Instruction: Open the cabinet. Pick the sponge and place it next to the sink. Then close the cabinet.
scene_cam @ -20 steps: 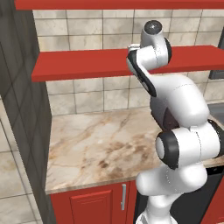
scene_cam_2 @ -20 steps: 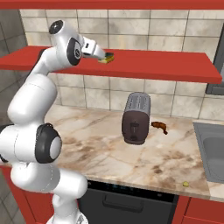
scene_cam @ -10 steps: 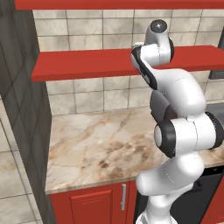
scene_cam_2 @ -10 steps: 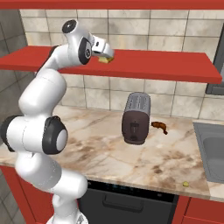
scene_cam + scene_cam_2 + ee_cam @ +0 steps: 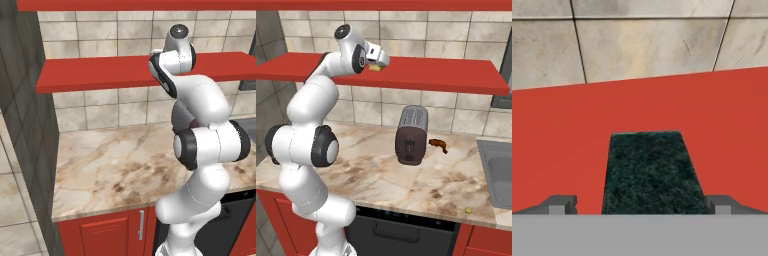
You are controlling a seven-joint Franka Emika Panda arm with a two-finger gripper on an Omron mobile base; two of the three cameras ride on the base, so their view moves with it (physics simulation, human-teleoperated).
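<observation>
Hand view | sponge [image 5: 652,172] dark green, rough-topped | on red shelf [image 5: 562,140]

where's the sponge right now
The sponge lies between the gripper fingertips, its dark face up in the hand view, over the red shelf. In the right base view it sits up left of the toaster.
</observation>
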